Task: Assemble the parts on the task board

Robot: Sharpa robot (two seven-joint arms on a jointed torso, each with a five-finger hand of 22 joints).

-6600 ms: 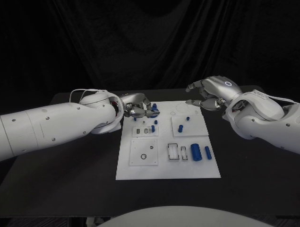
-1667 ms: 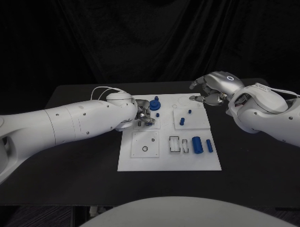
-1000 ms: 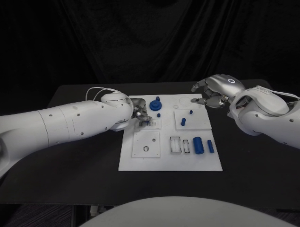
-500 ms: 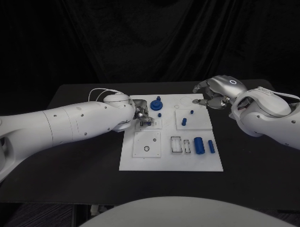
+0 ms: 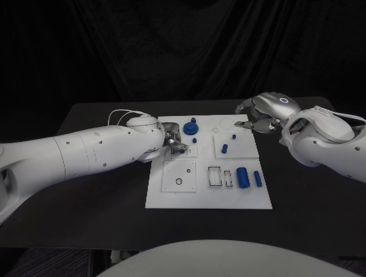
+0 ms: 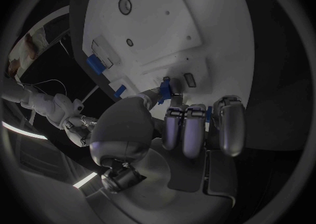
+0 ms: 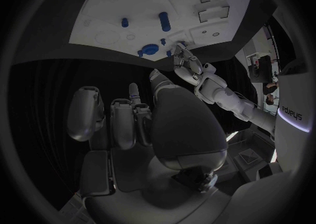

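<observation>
Here the left hand [image 5: 173, 141] sits low over the far-left quarter of the task board [image 5: 207, 196], and the left wrist view shows a small blue part [image 6: 165, 84] pinched at its fingertips right at the board surface, beside a small rectangular slot [image 6: 189, 79]; the other fingers are curled in. Judging from that, the step in hand is seating this piece, and doing it well probably means keeping the part upright, lining it squarely over its recess, and pressing straight down, not sideways, since a tilt could jam it. The right hand [image 5: 261, 112] hovers off the board's far-right corner, at about 2 o'clock from the board's middle, fingers curled in with nothing between them. The head view gives the layout: a tall blue peg [image 5: 191, 125] standing at about 2 o'clock on the board and a thick blue cylinder [image 5: 242, 176] lying at about 4 o'clock. The wrist view adds the pinch itself, which the arm hides from above
</observation>
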